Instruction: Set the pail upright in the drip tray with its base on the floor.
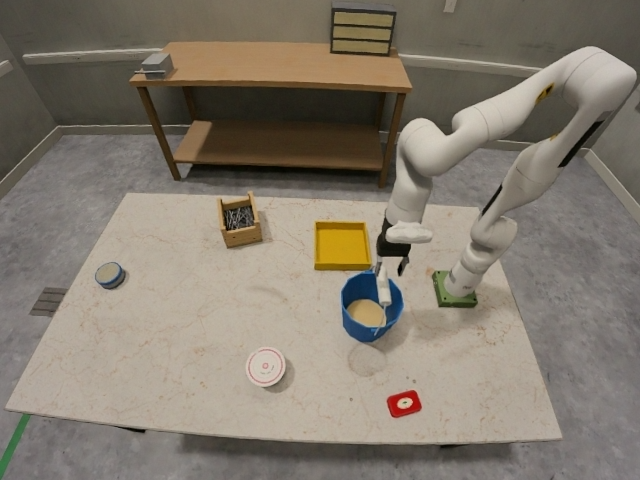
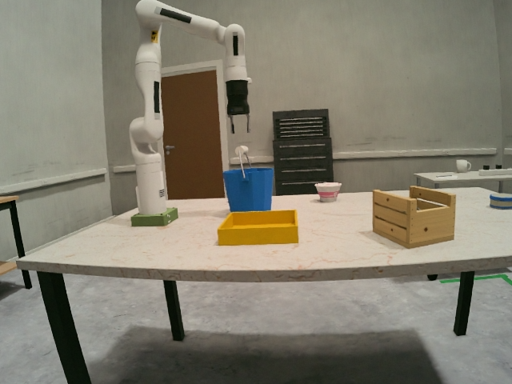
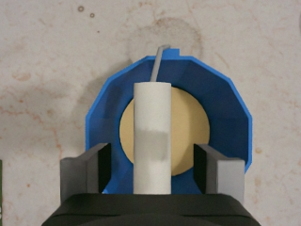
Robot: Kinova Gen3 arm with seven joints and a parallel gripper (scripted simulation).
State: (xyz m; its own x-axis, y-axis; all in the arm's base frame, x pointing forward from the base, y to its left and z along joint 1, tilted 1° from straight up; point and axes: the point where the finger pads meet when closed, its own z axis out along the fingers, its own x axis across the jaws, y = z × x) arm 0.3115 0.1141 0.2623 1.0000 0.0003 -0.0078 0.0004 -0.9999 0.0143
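The blue pail (image 1: 371, 310) (image 2: 248, 189) (image 3: 226, 113) stands upright on the marble table with tan contents inside. Its wire bail is raised, with a white cylindrical handle grip (image 1: 382, 289) (image 2: 242, 150) (image 3: 151, 137) at the top. The yellow drip tray (image 1: 342, 245) (image 2: 258, 227) lies empty on the table beside the pail. My gripper (image 1: 391, 267) (image 2: 239, 124) (image 3: 151, 161) is open and hangs straight above the handle grip, clearly apart from it in the exterior view. In the wrist view the grip lies between the two fingers' lines.
A wooden crate (image 1: 239, 220) (image 2: 413, 215) of nails, a blue-rimmed tin (image 1: 109, 274) (image 2: 501, 201), a white bowl with red rings (image 1: 265, 366) (image 2: 328, 191) and a red square pad (image 1: 404, 403) lie on the table. The arm's green base (image 1: 453, 290) (image 2: 154, 216) stands near the pail.
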